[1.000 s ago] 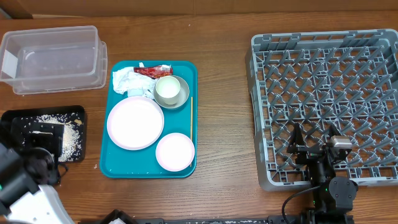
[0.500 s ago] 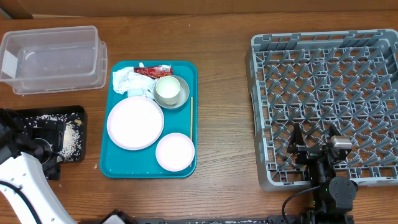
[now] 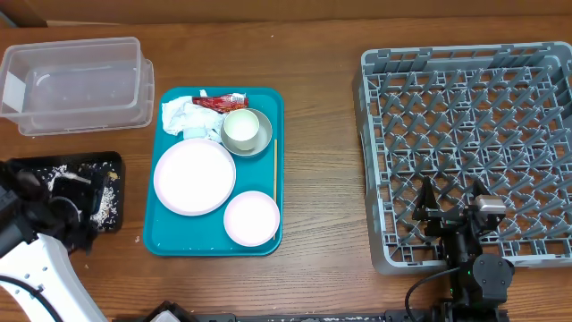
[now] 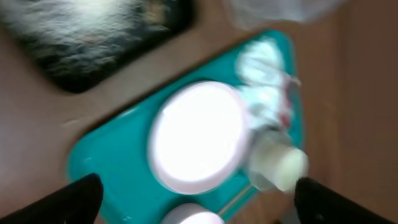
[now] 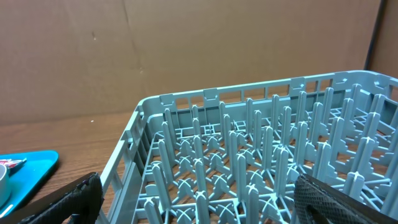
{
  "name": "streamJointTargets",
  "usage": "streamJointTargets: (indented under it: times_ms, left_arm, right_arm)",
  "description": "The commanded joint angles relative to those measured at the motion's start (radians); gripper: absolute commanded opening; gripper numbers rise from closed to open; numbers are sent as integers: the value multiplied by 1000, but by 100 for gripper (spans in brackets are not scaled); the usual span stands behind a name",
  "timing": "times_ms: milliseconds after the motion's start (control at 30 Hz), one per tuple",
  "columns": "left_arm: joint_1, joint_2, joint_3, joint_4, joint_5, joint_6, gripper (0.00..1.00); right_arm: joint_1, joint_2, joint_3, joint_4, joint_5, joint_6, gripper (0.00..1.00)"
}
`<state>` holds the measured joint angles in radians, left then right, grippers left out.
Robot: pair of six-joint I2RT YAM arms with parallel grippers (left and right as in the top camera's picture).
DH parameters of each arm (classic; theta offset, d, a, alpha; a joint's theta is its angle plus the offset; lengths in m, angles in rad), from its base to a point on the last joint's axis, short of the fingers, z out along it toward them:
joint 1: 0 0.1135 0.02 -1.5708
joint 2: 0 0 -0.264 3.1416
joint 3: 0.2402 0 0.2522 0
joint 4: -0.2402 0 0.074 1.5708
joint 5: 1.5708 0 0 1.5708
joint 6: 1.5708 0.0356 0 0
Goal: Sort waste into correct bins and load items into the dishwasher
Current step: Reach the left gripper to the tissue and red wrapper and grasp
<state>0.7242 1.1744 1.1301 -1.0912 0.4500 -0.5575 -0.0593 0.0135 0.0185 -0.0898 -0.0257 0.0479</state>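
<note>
The teal tray (image 3: 268, 107) holds a crumpled white napkin (image 3: 183, 116), a red wrapper (image 3: 221, 101), a greyish bowl (image 3: 246, 131), a large plate (image 3: 194, 176), a small plate (image 3: 251, 217) and a thin wooden stick (image 3: 274, 165). The black tray (image 3: 107, 165) holds rice scraps. My left gripper (image 3: 76, 190) is open and empty above the black tray. Its blurred wrist view shows the large plate (image 4: 199, 137), the bowl (image 4: 280, 165) and the napkin (image 4: 261, 56). My right gripper (image 3: 451, 210) is open and empty over the grey dish rack's (image 3: 474, 107) front half. The rack pegs (image 5: 249, 155) show in the right wrist view.
The clear tub (image 3: 76, 85) stands at the back left, behind the black tray. Bare wooden table lies between the teal tray and the rack. A corner of the teal tray (image 5: 25, 171) shows at the left of the right wrist view.
My left arm has shifted over the black tray and its wrist view is blurred by motion. The right arm and all objects on the teal tray have stayed in place.
</note>
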Motion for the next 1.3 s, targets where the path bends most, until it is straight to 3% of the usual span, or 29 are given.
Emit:
streamJointTargets:
  times_ms: [0, 67, 200, 300, 400, 633, 767, 1267]
  left_arm:
    - [-63, -5, 11, 73, 374, 169, 96]
    - [-140, -1, 50, 104, 322, 167, 97]
    - [-379, 58, 207, 90, 10, 163, 100]
    - [-550, 161, 359, 35, -224, 167, 100]
    - [-657, 311, 525, -32, -342, 163, 100]
    - [-701, 647, 749, -18, -414, 137, 100]
    - [-697, 743, 749, 42, -476, 25, 100]
    - [-716, 1007, 749, 105, -471, -180, 100]
  right_arm:
    - [-6, -11, -10, 7, -1, -15, 100]
    - [-6, -11, -10, 7, -2, -15, 100]
    - [-6, -11, -10, 7, -1, -15, 100]
    - [-6, -11, -10, 7, -1, -15, 100]
    - [-6, -11, -10, 7, -1, -15, 100]
    - [-6, -11, -10, 7, -1, -15, 100]
    - [-6, -11, -10, 7, -2, -15, 100]
    - [-6, -10, -10, 7, -1, -15, 100]
